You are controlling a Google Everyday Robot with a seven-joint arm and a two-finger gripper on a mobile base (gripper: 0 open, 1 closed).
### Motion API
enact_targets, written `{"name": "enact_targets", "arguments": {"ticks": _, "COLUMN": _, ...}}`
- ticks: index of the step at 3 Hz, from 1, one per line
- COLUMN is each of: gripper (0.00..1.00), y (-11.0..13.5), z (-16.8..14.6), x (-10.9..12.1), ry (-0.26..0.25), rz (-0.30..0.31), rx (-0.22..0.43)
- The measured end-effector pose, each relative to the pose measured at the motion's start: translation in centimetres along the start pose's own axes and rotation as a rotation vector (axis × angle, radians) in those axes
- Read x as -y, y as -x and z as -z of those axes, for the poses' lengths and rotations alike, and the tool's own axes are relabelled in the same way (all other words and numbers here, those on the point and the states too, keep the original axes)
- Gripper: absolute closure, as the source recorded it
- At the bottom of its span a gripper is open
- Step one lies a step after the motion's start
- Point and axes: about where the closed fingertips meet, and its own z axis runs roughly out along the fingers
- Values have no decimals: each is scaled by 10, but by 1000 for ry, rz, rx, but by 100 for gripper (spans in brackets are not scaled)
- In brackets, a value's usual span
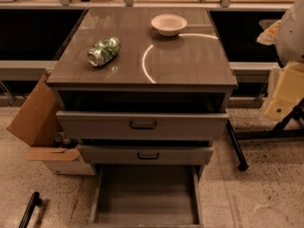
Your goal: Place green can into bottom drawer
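The green can (104, 51) lies on its side on the left part of the grey cabinet top (190, 61), its silver end facing front-left. The bottom drawer (147, 208) is pulled out wide at floor level, and its flat grey floor is bare. The two upper drawers, with dark bar handles, stand slightly out. My gripper is in view. White and pale yellow parts of it show at the right edge, apart from the can and to the right of the cabinet.
A white bowl (168, 24) stands at the back of the cabinet top. An open cardboard box (40, 127) sits on the floor left of the cabinet. A black stand leg (236, 146) is at the right. A black bar (28, 210) lies at bottom left.
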Motion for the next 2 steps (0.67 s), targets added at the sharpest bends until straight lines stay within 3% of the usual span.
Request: {"name": "enact_targets", "arguments": {"ticks": 2, "gripper": 0, "y": 10, "z": -3, "x": 12, "ry": 4, "rz": 35, "rx": 39}}
